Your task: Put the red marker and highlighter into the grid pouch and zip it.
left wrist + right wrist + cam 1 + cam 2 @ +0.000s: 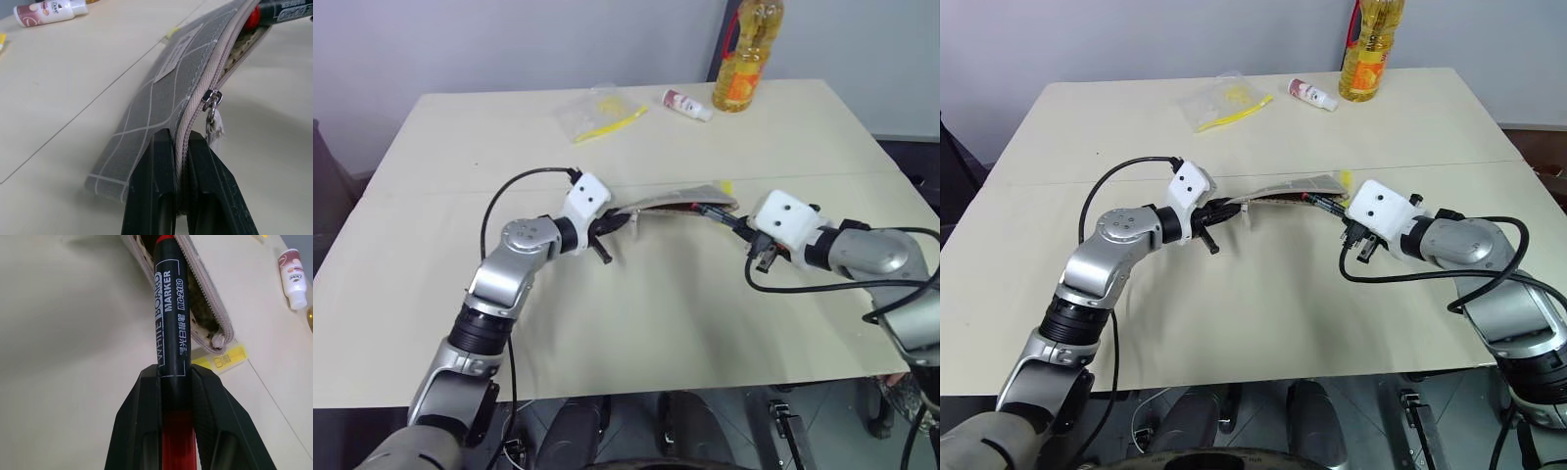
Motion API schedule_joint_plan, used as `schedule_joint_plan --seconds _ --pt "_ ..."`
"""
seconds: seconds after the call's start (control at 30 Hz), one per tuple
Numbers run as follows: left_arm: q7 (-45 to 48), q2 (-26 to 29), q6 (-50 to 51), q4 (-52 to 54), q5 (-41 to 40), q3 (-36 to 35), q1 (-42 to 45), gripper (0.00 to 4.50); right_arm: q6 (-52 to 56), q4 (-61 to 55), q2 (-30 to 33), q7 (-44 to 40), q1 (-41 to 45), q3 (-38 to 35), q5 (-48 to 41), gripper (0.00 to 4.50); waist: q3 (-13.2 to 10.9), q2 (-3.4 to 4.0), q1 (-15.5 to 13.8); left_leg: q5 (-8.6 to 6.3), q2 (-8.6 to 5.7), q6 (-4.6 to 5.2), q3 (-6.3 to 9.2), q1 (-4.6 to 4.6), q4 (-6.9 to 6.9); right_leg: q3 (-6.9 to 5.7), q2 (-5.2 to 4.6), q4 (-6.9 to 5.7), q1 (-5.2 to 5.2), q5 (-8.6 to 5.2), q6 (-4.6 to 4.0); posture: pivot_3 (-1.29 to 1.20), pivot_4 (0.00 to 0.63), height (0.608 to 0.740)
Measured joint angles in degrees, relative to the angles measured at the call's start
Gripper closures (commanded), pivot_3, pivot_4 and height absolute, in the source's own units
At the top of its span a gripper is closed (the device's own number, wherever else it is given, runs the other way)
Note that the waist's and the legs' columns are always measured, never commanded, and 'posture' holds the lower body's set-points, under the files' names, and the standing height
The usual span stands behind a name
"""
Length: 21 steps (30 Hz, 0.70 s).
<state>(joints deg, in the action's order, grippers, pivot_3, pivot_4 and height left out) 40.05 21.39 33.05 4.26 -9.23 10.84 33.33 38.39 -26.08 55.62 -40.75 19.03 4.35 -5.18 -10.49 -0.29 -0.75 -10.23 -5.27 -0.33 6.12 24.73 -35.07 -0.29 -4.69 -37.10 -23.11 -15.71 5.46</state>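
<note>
**Both hands at the grid pouch, red marker at its mouth**

Left hand (173, 196) has its two black fingers pressed together on the zipped end of the grid pouch (166, 88), pinching the zip seam at the pouch's left end and holding it lifted above the worktop (636, 313). The zip pull (212, 100) hangs just beyond the fingertips, and the zip is open from there to the pouch's right end.

Right hand (173, 382) pinches the red marker (171, 323) by its black barrel, red cap end toward the wrist, with the marker's far end poked into the open right-hand mouth of the pouch.

Beneath that end of the pouch, the yellow highlighter (225, 357) lies on the worktop.

At the far side of the worktop lie a clear plastic bag with a yellow item (597, 113), a small white tube with a white cap (688, 104) and a bottle of yellow oil (744, 59).
</note>
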Motion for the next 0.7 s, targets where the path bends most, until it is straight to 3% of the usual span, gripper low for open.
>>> schedule_joint_plan --seconds 0.2,0.33,0.5,0.7 --pt "3.49 3.64 -2.74 0.52 1.26 2.5 -0.66 4.5 -7.57 0.4 6.32 -3.56 0.95 6.01 8.47 4.2 0.0 0.01 0.03 -0.01 0.01 -0.02 -0.01 0.0 0.01 0.0 0.0 0.0 -0.02 -0.06 -0.11 0.0 0.15 0.74" --pt "5.7 4.37 -5.09 0.36 1.94 3.89 -0.37 4.5 -14.34 0.3 6.41 -7.25 4.59 12.61 15.34 4.2 0.0 0.02 0.15 -0.01 0.01 -0.02 -0.02 0.0 0.02 0.01 0.0 -0.01 -0.05 -0.05 -0.09 0.0 0.15 0.74" --pt "7.85 5.3 -6.13 0.32 2.59 4.24 0.24 4.5 -18.15 0.84 0.98 -9.83 10.49 17.66 21.32 4.2 0.0 0.01 0.21 -0.01 0.01 -0.02 -0.01 0.01 0.03 0.01 0.01 -0.02 -0.08 -0.01 -0.02 0.0 0.15 0.74" --pt "8.85 5.3 -4.98 1.21 2.32 4.26 -0.48 4.5 -17.06 1.83 -4.22 -11.67 13.6 18.82 24.85 4.2 0.0 0.01 -0.03 0.0 -0.01 -0.02 0.0 0.04 0.0 0.01 0.0 -0.01 -0.07 0.0 -0.01 0.0 0.15 0.74"
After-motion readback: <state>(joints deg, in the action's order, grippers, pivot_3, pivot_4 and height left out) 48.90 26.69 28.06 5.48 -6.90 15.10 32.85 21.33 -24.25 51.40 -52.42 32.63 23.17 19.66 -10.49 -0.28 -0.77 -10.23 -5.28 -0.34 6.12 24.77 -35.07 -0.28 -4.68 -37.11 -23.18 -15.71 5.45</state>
